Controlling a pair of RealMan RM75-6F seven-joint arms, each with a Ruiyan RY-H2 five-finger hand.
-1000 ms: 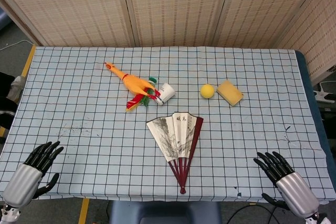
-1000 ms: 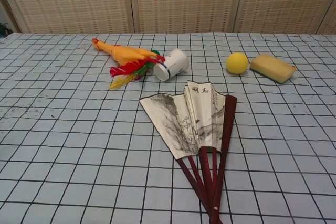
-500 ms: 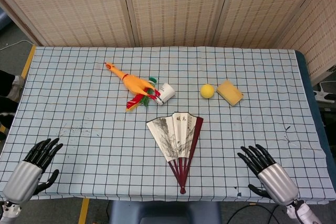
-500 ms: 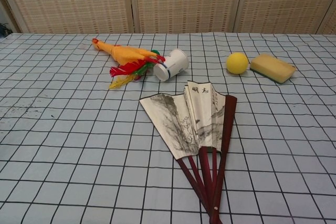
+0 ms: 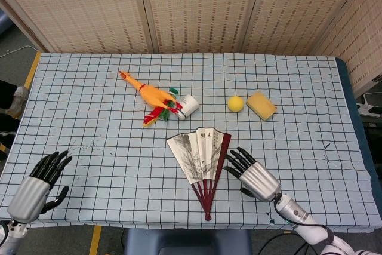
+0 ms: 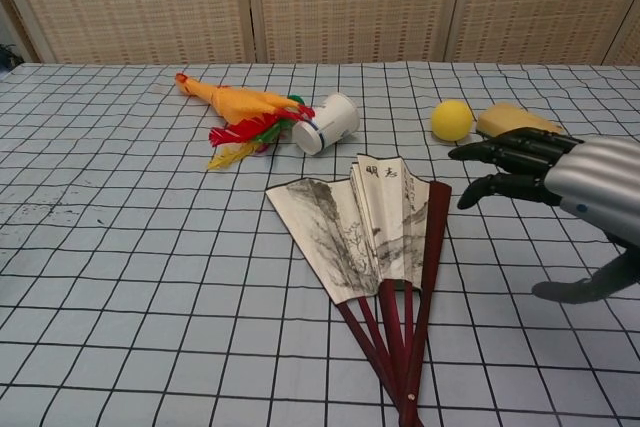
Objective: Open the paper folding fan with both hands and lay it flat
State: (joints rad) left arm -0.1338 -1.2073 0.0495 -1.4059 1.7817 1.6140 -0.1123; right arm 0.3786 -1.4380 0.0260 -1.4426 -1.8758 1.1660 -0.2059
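Note:
The paper folding fan (image 5: 202, 156) (image 6: 375, 237) lies partly spread on the checked cloth near the front edge, its dark red ribs meeting at a pivot toward me. My right hand (image 5: 253, 176) (image 6: 560, 182) hovers just right of the fan's outer red guard with fingers apart, holding nothing. My left hand (image 5: 37, 185) sits far off at the front left corner, fingers spread and empty; the chest view does not show it.
A rubber chicken (image 5: 152, 96) and a tipped white cup (image 5: 188, 106) lie behind the fan. A yellow ball (image 5: 236, 103) and a yellow sponge (image 5: 261, 105) sit at the back right. Woven screens close off the rear.
My right hand has swept left from the front right corner to just beside the fan and has entered the chest view. The left hand has barely shifted. The fan has not moved.

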